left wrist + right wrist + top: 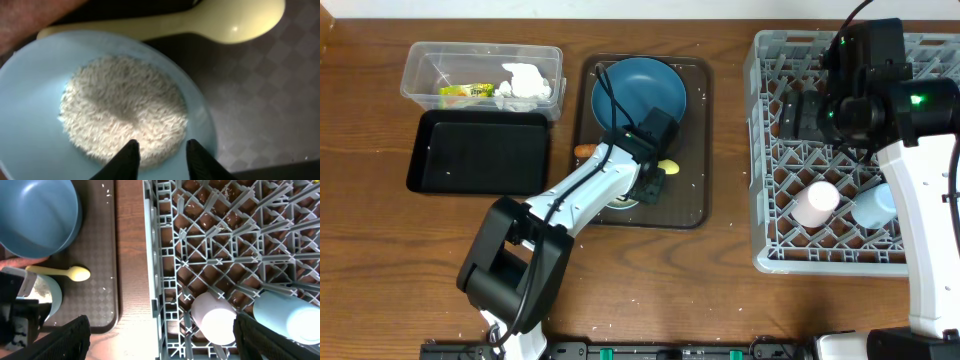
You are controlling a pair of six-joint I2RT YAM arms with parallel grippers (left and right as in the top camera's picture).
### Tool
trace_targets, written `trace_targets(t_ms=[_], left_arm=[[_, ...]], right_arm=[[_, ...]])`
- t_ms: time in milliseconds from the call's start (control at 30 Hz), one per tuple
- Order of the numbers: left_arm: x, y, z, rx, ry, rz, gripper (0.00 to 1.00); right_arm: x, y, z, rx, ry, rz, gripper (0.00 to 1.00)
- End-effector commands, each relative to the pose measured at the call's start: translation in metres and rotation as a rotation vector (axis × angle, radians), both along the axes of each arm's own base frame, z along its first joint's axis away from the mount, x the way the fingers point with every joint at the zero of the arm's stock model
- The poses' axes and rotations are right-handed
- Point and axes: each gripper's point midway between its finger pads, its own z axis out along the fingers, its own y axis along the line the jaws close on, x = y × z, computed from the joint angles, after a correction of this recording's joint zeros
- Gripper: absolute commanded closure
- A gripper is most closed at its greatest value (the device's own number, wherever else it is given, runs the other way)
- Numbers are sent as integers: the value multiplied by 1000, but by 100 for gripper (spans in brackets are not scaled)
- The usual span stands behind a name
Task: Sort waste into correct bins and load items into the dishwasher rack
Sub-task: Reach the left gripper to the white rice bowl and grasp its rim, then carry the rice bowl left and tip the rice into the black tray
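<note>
My left gripper (645, 186) (161, 146) is open, its fingertips low inside the light blue bowl (30, 100), over the heap of white rice (122, 107). The yellow spoon (220, 20) (667, 166) lies just beyond the bowl. The dark blue bowl (638, 92) and the orange carrot (583, 150) are on the brown serving tray (695, 205). The clear tub (420, 60) holds the yellow wrapper (466, 91) and the white tissue (525, 82). The black tray (480, 150) lies in front of it. My right gripper (810, 112) (162, 340) is wide open and empty above the grey rack (765, 150).
The pink cup (815, 203) (215, 317) and the light blue cup (875, 205) (287, 315) stand upside down in the rack's front part. Loose rice grains (102, 282) dot the serving tray. My left arm stretches across the tray's front left.
</note>
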Motion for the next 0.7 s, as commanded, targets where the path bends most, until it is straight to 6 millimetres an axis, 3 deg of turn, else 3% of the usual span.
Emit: trace_targets(t_ms=[0,133,267,500,667], left_arm=[[11,-6,36,-35,-79,-11,59],[6,-7,53,-46,-102,-57,48],[0,-16,51,-38,-97,-118,43],[-16,-36,34,-10,-57,-219,44],[-16,-33,18,20,-25,-212,51]], right_arm=[[1,-3,-3,-25,8,-15,11],[1,-3,-3,-25,8,-15,11],[1,-3,-3,-25,7,-15,11],[0,-3,-3,-25,12,-15,11],[-3,-4,-5,-27,24,-15,11]])
